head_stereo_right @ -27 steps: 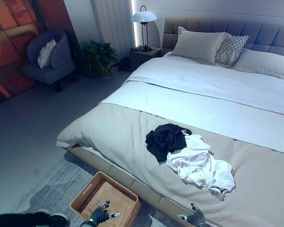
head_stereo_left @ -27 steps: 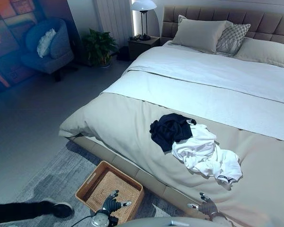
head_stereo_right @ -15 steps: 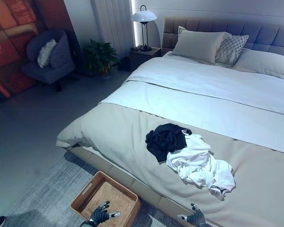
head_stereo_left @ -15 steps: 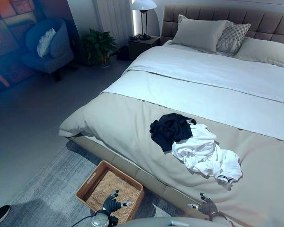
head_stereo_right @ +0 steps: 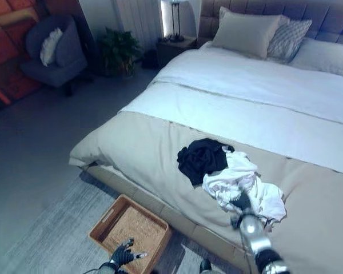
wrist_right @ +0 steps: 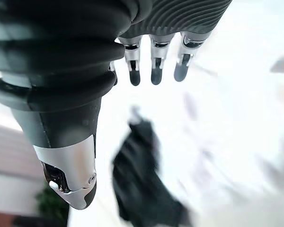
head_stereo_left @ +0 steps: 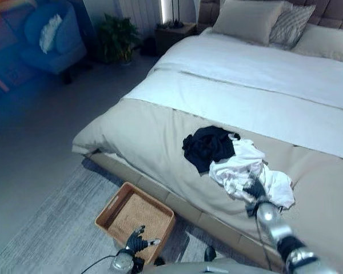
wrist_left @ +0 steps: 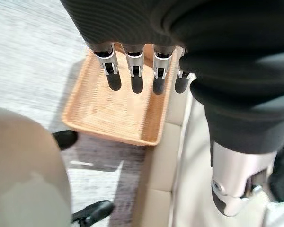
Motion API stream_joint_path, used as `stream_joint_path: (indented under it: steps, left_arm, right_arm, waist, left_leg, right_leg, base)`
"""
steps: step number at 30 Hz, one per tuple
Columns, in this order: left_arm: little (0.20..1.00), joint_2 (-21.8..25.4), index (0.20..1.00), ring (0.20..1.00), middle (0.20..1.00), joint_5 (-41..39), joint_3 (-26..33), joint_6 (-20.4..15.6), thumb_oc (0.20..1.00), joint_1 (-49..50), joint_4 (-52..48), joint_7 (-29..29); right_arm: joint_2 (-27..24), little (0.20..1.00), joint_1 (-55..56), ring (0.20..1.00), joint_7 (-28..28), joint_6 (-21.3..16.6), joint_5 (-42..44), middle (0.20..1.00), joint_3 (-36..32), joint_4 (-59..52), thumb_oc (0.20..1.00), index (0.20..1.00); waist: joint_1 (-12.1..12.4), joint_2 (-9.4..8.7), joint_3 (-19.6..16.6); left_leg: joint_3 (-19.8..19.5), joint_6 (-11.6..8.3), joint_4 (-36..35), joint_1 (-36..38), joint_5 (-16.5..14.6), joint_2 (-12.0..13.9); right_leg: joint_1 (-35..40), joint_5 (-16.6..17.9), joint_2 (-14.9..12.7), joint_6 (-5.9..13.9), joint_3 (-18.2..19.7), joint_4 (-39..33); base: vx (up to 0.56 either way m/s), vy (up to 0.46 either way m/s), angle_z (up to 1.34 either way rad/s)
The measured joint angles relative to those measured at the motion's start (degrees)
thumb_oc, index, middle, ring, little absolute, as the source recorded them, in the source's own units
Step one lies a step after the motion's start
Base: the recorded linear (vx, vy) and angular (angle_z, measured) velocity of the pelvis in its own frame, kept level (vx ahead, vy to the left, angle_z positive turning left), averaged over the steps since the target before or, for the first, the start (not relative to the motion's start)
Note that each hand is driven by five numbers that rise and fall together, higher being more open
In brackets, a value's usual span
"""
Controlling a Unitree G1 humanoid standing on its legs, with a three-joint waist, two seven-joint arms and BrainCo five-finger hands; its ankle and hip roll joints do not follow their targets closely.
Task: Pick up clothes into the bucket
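The robot's right hand [head_stereo_left: 255, 189] reaches over the near edge of the white garment [head_stereo_left: 246, 171], fingers [wrist_right: 154, 66] straight and spread, holding nothing. The white garment lies crumpled on the beige bed cover [head_stereo_left: 143, 137], touching a dark garment [head_stereo_left: 208, 145] on its left. Down on the grey rug [head_stereo_left: 51, 228], the wicker basket [head_stereo_left: 115, 206] sits beside the bed, the left hand [head_stereo_left: 138, 244] hovering open above its near edge.
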Motion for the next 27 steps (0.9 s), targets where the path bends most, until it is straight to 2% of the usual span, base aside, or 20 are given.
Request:
stream_joint_path:
  steps: [2,7,9,13,14,16,18,22,27]
  left_arm:
    - [1.0,0.28,1.0,1.0,1.0,-0.07,-0.52,-0.03,1.0,-0.54,-0.35,0.5]
    - [1.0,0.3,1.0,1.0,1.0,-0.2,-3.28,-0.14,1.0,-4.03,-1.3,2.21]
    - [1.0,0.3,1.0,1.0,1.0,-1.38,-5.22,-0.31,1.0,-5.0,-3.13,3.36]
    - [1.0,0.12,1.0,1.0,1.0,-2.45,-5.89,-0.74,1.0,-6.68,-5.59,4.7]
    - [1.0,0.26,1.0,1.0,1.0,-3.09,-6.55,-0.95,1.0,-7.36,-6.16,5.11]
    - [1.0,0.1,1.0,1.0,1.0,-4.07,-6.67,-0.95,1.0,-8.65,-6.22,5.34]
    - [1.0,-0.14,1.0,1.0,1.0,-4.97,-7.3,-1.03,1.0,-9.8,-7.02,6.07]
    - [1.0,-0.65,1.0,1.0,1.0,-6.63,-7.76,-1.26,1.0,-12.12,-7.99,6.99]
    - [1.0,-0.77,1.0,1.0,1.0,-8.21,-8.18,-1.35,1.0,-13.71,-9.62,7.37]
  right_arm:
    - [-1.26,1.0,-3.01,1.0,-2.47,-0.11,-0.12,1.0,-1.41,0.72,1.0,1.0]
    - [-7.14,1.0,-12.1,1.0,-8.06,-0.13,-1.12,1.0,-2.79,2.84,1.0,1.0]
    - [-9.67,1.0,-16.73,1.0,-11.72,-0.08,-2.29,1.0,-2.76,6.86,1.0,1.0]
    - [-12.86,1.0,-21.29,1.0,-14.81,0.21,-4.54,1.0,-1.53,9.76,1.0,1.0]
    - [-14.08,1.0,-24.96,1.0,-15.07,0.69,-5.28,1.0,1.86,14.3,1.0,1.0]
    - [-15.18,1.0,-27.94,1.0,-15.34,1.84,-6.31,1.0,3.98,15.61,1.0,1.0]
    - [-16.1,1.0,-31.45,1.0,-15.72,2.18,-8.86,1.0,8.07,19.54,1.0,1.0]
    - [-16.98,1.0,-36.89,1.0,-15.8,4.35,-10.16,1.0,11.1,22.65,1.0,1.0]
    - [-18.03,1.0,-43.78,1.0,-13.58,5.77,-12.07,1.0,16.75,27.48,1.0,1.0]
  waist:
    - [0.35,0.23,1.11]
    - [0.31,2.63,6.44]
    - [0.28,3.6,8.36]
    - [0.33,4.58,11.86]
    - [0.32,4.69,12.68]
    - [0.54,4.67,14.28]
    - [0.9,4.5,16.08]
    - [1.44,4.65,19.03]
    - [1.43,4.41,20.11]
  left_leg:
    - [-0.46,0.01,-0.2,-1.26,0.52,-0.21]
    - [-0.75,0.42,-0.34,-5.89,2.14,-1.04]
    - [-0.63,0.51,-0.43,-8.27,2.6,-1.19]
    - [-0.57,0.55,-0.9,-10.54,3.53,-1.04]
    - [-0.43,0.54,-0.68,-11.73,3.54,-0.96]
    - [-0.08,0.52,-0.67,-12.85,3.69,-0.86]
    - [0.2,-0.4,0.27,-14.41,4.6,-0.8]
    - [0.2,-0.33,0.56,-16.52,4.77,-0.51]
    - [-0.03,-0.36,1.49,-21.42,4.95,-0.67]
  right_leg:
    - [-1.23,0.03,-0.24,0.04,-0.65,0.19]
    - [-6.53,0.59,-1.26,0.38,-0.9,1.83]
    - [-8.96,0.94,-1.4,0.57,-0.79,1.82]
    - [-12.0,1.2,-1.34,0.33,-0.72,2.64]
    - [-13.45,1.2,-1.27,0.33,-0.51,3.34]
    - [-15.13,1.25,-1.16,0.26,0.06,3.94]
    - [-17.4,1.27,-1.27,0.18,0.35,5.85]
    - [-20.6,0.96,-1.09,-0.2,0.61,8.09]
    - [-27.49,-0.79,-1.57,-0.93,0.65,13.58]
  base:
    - [-0.1,0.023,0.17]
    - [-0.04,0.004,0.02]
    - [-0.05,-0.029,-0.02]
    - [-0.04,-0.044,-0.03]
    - [-0.02,-0.039,-0.07]
    - [-0.03,-0.062,-0.13]
    - [-0.05,-0.084,-0.12]
    - [-0.04,-0.054,-0.07]
    - [-0.04,-0.044,0.03]
